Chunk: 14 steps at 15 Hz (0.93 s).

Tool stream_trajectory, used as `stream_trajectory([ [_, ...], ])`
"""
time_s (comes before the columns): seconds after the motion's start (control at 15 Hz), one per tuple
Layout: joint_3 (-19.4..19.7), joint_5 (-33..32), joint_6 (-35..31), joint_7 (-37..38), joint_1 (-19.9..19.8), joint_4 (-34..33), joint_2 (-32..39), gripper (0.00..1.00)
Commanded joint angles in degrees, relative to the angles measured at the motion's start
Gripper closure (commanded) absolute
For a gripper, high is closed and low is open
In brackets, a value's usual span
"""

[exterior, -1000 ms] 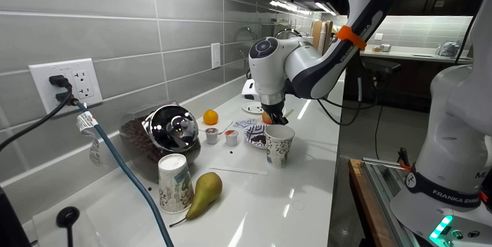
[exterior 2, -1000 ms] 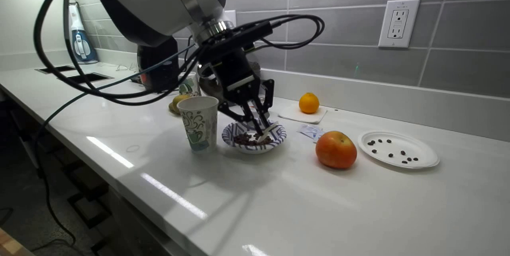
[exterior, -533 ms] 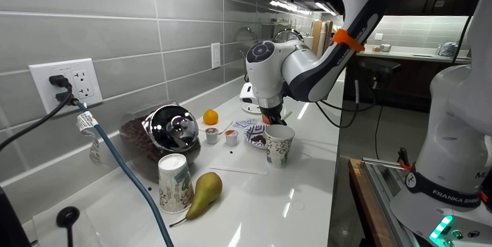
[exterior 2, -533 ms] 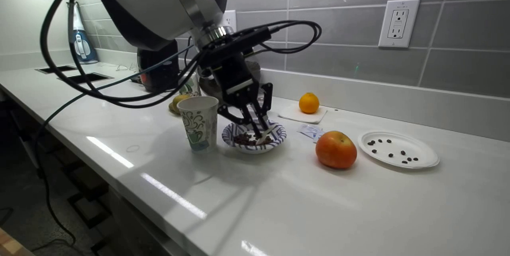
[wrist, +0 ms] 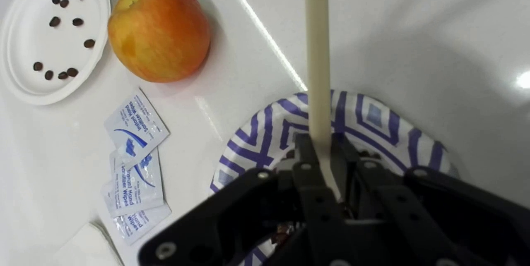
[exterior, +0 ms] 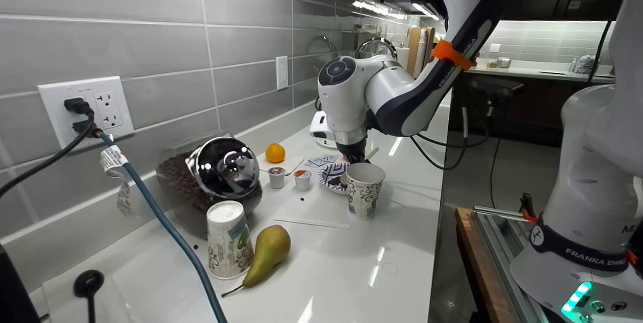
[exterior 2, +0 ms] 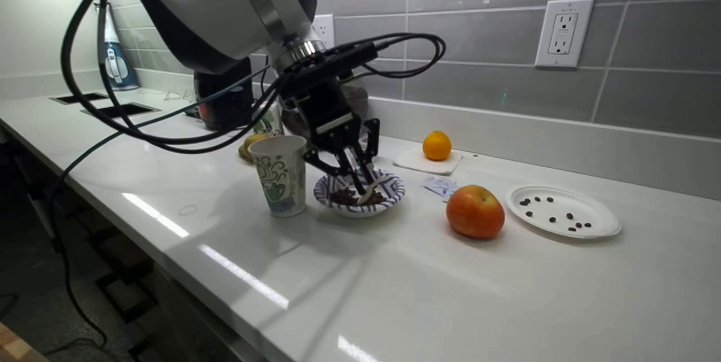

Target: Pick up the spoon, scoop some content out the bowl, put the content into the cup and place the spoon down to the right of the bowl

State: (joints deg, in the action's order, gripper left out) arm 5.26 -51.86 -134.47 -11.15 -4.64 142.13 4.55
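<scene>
My gripper [exterior 2: 364,184] is shut on the spoon, over the white bowl [exterior 2: 396,187] with purple stripes. In the wrist view the spoon's pale handle [wrist: 318,51] rises from between the fingertips and extends past the bowl's rim. Its scoop end [exterior 2: 365,199] dips among dark beans in the bowl. Beside the bowl stands the cup [exterior 2: 277,179], upright, pale with a printed pattern; in an exterior view the cup [exterior: 365,195] partly covers the bowl. A gripper knuckle is close to the cup's rim; whether they touch I cannot tell. The cup's inside bottom is hidden.
An apple [exterior 2: 475,213], a white plate [exterior 2: 605,221] with beans, wipe packets [exterior 2: 438,184] and an orange [exterior 2: 436,145] surround the bowl. Elsewhere lie a pear [exterior: 271,250], an upturned cup [exterior: 228,242], a steel-lidded jar [exterior: 176,182] and small pods [exterior: 302,180].
In an exterior view the gripper and spoon have moved left across the bowl toward the cup, and the scoop end has sunk toward the beans. The cup has shifted very slightly left.
</scene>
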Motion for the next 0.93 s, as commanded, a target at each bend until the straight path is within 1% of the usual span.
stream_trajectory([
  [0.0,-0.86,-0.67,0.49,0.31,0.61,-1.06,1.21,0.96],
  [0.47,-1.73,0.36,-1.40,-1.03,0.94,-0.64,1.08,0.96],
  [0.87,-1.63,1.35,-3.82,-2.30,0.63,-0.36,1.30,0.96],
])
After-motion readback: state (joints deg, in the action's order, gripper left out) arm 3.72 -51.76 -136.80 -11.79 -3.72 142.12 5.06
